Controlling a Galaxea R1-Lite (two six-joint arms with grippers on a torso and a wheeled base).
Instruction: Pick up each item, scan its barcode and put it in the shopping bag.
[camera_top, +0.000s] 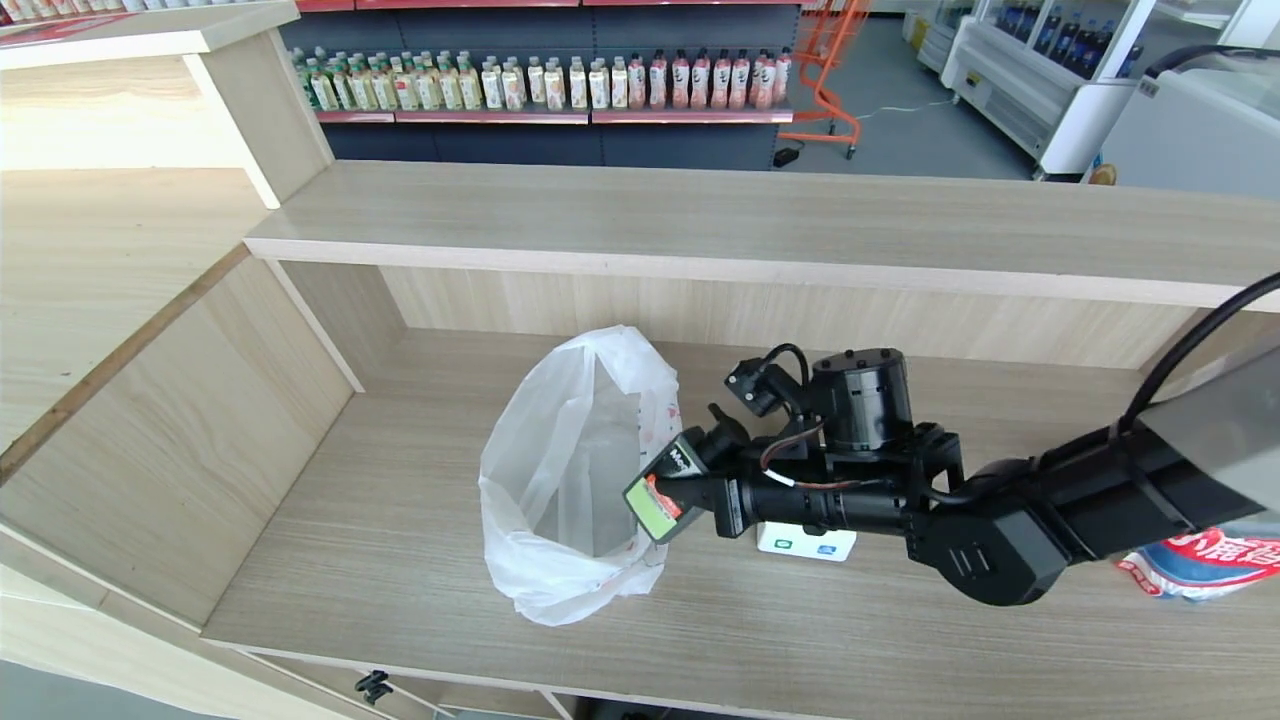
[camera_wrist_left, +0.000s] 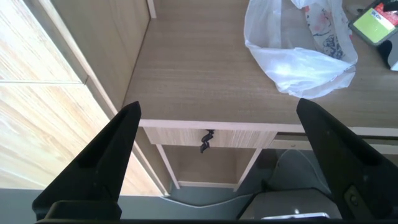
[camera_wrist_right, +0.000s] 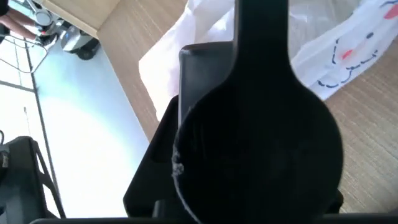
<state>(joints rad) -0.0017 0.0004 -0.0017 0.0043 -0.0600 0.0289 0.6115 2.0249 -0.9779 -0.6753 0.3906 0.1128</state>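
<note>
Wooden counter (camera_top: 400, 570) facing drink shelves (camera_top: 550, 85); right claw (camera_top: 686, 478) grips a box (camera_top: 655, 507) at the rim of the bag (camera_top: 560, 480), left claw (camera_wrist_left: 219, 111) spread wide.

Bag (camera_top: 570, 480) on the surface (camera_top: 380, 560); box (camera_top: 655, 505) in right hand (camera_top: 700, 470) at its right rim; scanner (camera_top: 805, 541) right of it; packet (camera_top: 1200, 565) far right.

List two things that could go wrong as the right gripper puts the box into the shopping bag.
1. The box in the right gripper sits at the rim of the shopping bag, so a release now might drop it outside.
2. The thin bag stands loose and unheld; a nudge from the box may fold or tip it.
</note>
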